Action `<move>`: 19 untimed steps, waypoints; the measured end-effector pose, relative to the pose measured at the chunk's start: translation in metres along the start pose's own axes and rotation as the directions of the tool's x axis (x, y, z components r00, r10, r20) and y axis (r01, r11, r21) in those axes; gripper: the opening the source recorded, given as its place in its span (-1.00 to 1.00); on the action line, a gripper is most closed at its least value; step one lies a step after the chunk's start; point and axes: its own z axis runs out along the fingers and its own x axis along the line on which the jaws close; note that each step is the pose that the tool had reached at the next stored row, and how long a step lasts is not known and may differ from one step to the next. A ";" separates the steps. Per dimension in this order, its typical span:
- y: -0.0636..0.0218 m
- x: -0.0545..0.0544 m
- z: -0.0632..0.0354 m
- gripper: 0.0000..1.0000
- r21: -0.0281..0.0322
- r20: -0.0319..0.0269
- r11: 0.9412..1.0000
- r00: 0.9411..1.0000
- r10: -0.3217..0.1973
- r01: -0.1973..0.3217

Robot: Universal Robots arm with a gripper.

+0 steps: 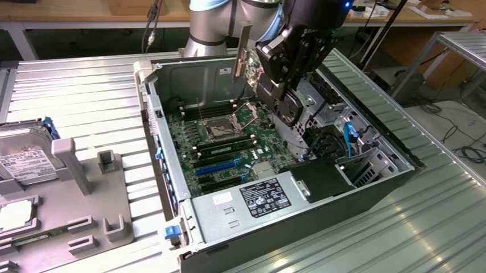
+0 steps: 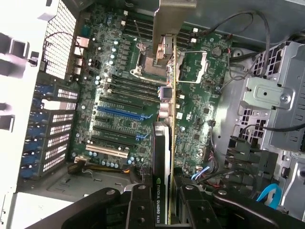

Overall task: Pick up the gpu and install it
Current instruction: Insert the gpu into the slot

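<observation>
One gpu, green board with black cooler and long metal bracket, hangs edge-on above the motherboard, clear of it, above the open computer case. End effector: closed on the card's two faces, pinching it upright. Position: over the motherboard's middle, near the blue slot, not seated. Handling note, by judgement: alignment is the step in hand. The card appears to lie across the slot's line, so good practice is to keep it vertical, bring its lower edge parallel to the slot, and avoid the loose cables at the motherboard's edge.
</observation>
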 end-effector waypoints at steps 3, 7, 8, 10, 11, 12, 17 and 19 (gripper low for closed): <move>0.0000 0.000 0.0000 -0.46 0.000 0.000 1.000 1.000 -0.010 0.010; 0.0000 0.000 0.0000 -0.46 0.000 -0.001 1.000 1.000 -0.031 0.031; 0.0000 0.000 0.0000 -0.46 0.000 -0.001 0.999 0.999 -0.035 0.035; 0.0000 0.000 0.0000 -0.46 0.000 -0.001 0.999 0.999 -0.049 0.049; 0.0000 0.000 0.0000 -0.46 0.000 -0.002 0.998 0.998 -0.056 0.056; 0.0000 0.000 0.0000 -0.46 0.000 -0.002 0.998 0.998 -0.067 0.067; 0.0000 0.000 0.0000 -0.46 0.000 -0.003 0.996 0.996 -0.089 0.089; 0.0000 0.000 0.0000 -0.46 0.001 -0.003 0.996 0.996 -0.094 0.094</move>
